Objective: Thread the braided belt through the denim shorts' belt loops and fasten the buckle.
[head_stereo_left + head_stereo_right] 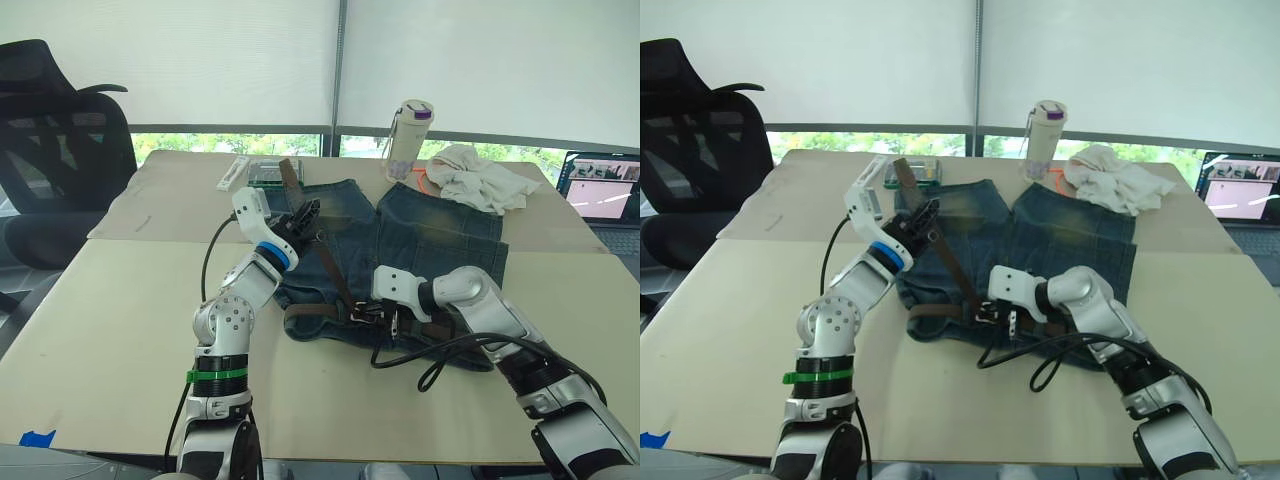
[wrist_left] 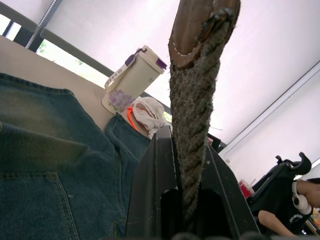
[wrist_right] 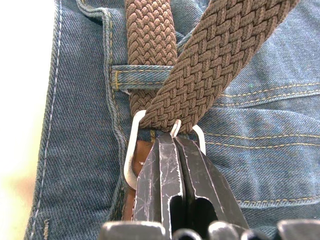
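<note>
Office or lab workroom. Big beige table (image 1: 120, 330) under wide window with white roller blinds (image 1: 200, 60), greenery strip below them. Black mesh office chair (image 1: 50, 150) at 10 o'clock. Open laptop (image 1: 600, 190) at 3 o'clock edge. Lidded drink tumbler (image 1: 408, 138) at 12 o'clock. Seated person with headphones (image 2: 295, 200) in left wrist view.

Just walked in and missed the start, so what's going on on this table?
A two-armed robot is fitting a braided belt to denim shorts lying flat on the table. The left gripper pinches the belt's free end, lifted over the shorts. The right gripper is shut on the buckle at the waistband, where the strap passes under a belt loop.
</note>
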Motion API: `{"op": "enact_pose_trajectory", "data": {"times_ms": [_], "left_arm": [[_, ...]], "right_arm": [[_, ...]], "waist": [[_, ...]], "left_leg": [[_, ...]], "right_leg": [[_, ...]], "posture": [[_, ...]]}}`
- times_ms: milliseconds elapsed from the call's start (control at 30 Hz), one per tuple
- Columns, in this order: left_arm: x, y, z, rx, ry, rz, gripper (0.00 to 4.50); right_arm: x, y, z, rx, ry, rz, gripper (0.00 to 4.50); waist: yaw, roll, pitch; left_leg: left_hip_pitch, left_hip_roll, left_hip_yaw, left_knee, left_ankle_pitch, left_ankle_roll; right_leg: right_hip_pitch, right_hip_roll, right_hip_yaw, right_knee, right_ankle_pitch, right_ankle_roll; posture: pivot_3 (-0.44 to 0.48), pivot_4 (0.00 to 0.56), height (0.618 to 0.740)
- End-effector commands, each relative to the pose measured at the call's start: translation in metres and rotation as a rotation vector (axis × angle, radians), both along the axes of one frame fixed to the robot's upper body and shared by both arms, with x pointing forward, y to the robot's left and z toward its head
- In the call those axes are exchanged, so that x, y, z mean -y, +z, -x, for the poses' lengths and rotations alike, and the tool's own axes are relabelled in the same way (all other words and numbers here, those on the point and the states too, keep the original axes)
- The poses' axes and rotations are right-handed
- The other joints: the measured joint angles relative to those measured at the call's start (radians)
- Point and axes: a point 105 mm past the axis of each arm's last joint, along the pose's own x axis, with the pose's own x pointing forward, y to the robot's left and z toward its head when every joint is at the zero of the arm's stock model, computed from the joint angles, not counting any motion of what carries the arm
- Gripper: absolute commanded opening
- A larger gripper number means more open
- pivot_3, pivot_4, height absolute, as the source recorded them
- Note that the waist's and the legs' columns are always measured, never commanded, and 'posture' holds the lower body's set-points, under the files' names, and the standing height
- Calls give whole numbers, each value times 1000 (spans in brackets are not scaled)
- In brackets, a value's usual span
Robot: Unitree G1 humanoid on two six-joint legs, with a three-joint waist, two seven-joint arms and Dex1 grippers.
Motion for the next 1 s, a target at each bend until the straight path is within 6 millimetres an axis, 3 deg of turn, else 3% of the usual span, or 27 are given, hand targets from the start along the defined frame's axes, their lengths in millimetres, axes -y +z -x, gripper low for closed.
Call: {"op": "enact_pose_trajectory", "data": {"times_ms": [33,200,300,567,700,800,1000], "left_arm": [[15,62,26,257,-107,35,0],[62,48,47,301,-336,-108,0],[75,32,48,264,-378,-147,0],[66,12,22,136,-272,-73,0],[61,-38,2,35,-183,-361,0],[59,-48,1,48,-199,-404,0],[68,-51,6,67,-251,-403,0]], "right_arm": [[32,-74,21,-248,-107,182,37],[29,-74,19,-236,-117,164,37],[27,-72,17,-219,-128,147,37],[26,-68,10,-144,-176,82,37],[25,-62,3,-63,-216,27,37],[21,-53,0,-7,-236,-54,37],[20,-39,6,61,-235,-139,37]], "waist": [[0,0,0],[0,0,0],[0,0,0],[0,-1,-1],[2,-2,-4],[3,-2,-4],[16,-2,-4]], "left_leg": [[0,0,0,0,0,0],[0,0,0,0,0,-1],[2,0,0,0,-2,-4],[7,1,0,-1,-2,-4],[11,0,0,-1,-2,-3],[18,0,0,-5,-3,-5],[5,-1,-1,-6,-3,-5]], "right_leg": [[0,0,0,0,0,0],[1,0,0,0,0,0],[2,0,0,-1,0,0],[5,-4,1,-1,1,-2],[10,-4,0,-2,1,-2],[17,0,0,-5,1,-2],[4,-10,-3,-5,1,-1]], "posture": [[0,150,740],[0,150,740],[0,150,740],[0,150,740],[0,150,740],[0,150,740],[0,150,740]]}}
